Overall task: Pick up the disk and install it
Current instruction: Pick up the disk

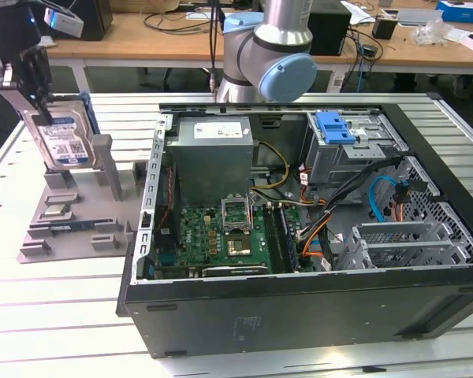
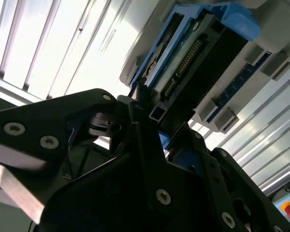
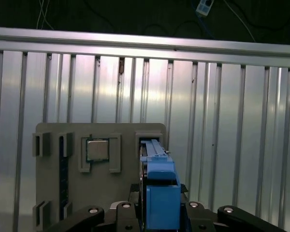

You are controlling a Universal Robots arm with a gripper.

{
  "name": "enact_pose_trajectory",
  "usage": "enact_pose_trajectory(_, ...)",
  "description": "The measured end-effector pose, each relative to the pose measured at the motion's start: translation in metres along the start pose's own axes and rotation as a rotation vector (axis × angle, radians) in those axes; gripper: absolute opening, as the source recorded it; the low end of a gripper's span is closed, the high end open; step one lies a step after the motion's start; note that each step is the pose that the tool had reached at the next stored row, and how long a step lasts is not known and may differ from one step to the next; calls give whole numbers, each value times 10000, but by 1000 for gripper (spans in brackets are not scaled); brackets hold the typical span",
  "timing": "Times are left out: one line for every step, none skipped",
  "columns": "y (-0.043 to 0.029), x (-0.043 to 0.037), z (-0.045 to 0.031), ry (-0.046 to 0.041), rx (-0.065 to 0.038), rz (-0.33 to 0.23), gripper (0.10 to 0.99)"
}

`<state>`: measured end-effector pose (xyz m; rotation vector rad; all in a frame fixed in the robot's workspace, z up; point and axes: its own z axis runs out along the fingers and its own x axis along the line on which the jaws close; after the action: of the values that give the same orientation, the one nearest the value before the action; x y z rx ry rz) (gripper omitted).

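Slatted table (image 1: 63, 315); gripper (image 1: 35, 88) around labelled disk (image 1: 63, 138).

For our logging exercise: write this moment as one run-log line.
end effector: at disk's top edge | disk: upright just above grey holder, outside case | case: open

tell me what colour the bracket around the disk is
Blue. The bracket framing the disk shows best in the first wrist view.

There was one disk (image 1: 67, 146), one gripper (image 1: 38, 101), one grey holder tray (image 1: 79, 236), one open computer case (image 1: 299, 311), one blue-tabbed drive cage (image 1: 355, 156) and one processor chip (image 3: 97, 150).
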<state>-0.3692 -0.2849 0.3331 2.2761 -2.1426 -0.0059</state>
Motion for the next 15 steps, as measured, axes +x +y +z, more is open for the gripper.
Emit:
enact_pose_trajectory(0, -1, -25, -1, 0, -1, 365)
enact_pose_trajectory(0, -2, -47, 0, 0, -1, 365)
enact_pose_trajectory(1, -3, -79, 0, 0, -1, 365)
enact_pose_trajectory(1, -4, -100, 0, 0, 0, 365)
enact_pose_trajectory(1, -5, -136, 0, 1, -1, 365)
enact_pose_trajectory(2, -5, -172, 0, 0, 0, 365)
enact_pose_trajectory(2, -5, -189, 0, 0, 0, 365)
enact_pose_trajectory(2, -6, -205, 0, 0, 0, 365)
enact_pose_trajectory(3, -6, -232, 0, 0, 0, 365)
enact_pose_trajectory(3, -6, -252, 0, 1, 0, 365)
enact_pose_trajectory(3, -6, -269, 0, 0, 0, 365)
enact_pose_trajectory(3, -6, -296, 0, 1, 0, 365)
enact_pose_trajectory(4, -7, -315, 0, 1, 0, 365)
enact_pose_trajectory(4, -7, -333, 0, 0, 0, 365)
enact_pose_trajectory(4, -7, -352, 0, 0, 0, 365)
